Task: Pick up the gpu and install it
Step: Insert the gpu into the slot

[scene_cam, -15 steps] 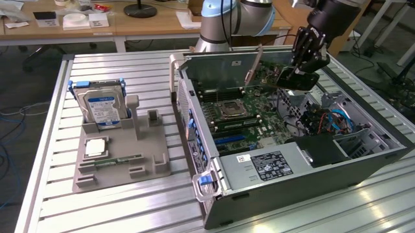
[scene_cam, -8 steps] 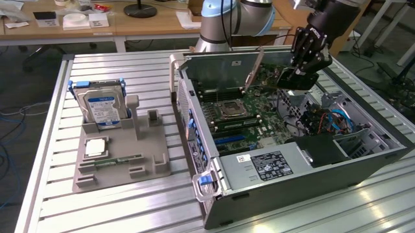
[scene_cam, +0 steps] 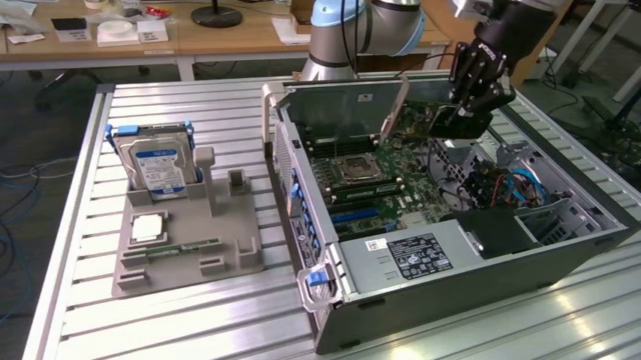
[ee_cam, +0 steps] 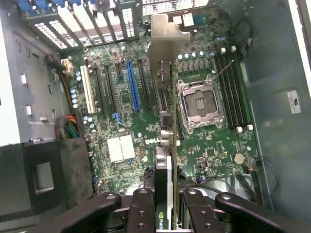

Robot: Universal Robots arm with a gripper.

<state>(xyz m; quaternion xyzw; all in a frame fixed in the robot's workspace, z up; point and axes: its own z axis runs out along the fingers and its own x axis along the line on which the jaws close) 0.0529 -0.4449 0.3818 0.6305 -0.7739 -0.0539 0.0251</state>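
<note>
Exterior view: the gripper (scene_cam: 452,120) was spotted at two o'clock, over the open computer case (scene_cam: 431,277), its jaws clenched on the gpu (scene_cam: 421,105). The card was held on edge above the motherboard (scene_cam: 391,187). In the wrist view, the gripper (ee_cam: 163,199) was shown clamped across the gpu (ee_cam: 165,63), which was poised between the blue slot (ee_cam: 132,85) and the CPU socket (ee_cam: 199,104). Whether its lower edge touched a slot could not be told. At nine o'clock from the case, the hard drive (scene_cam: 155,169) was seen standing in the grey holder (scene_cam: 191,255).
</note>
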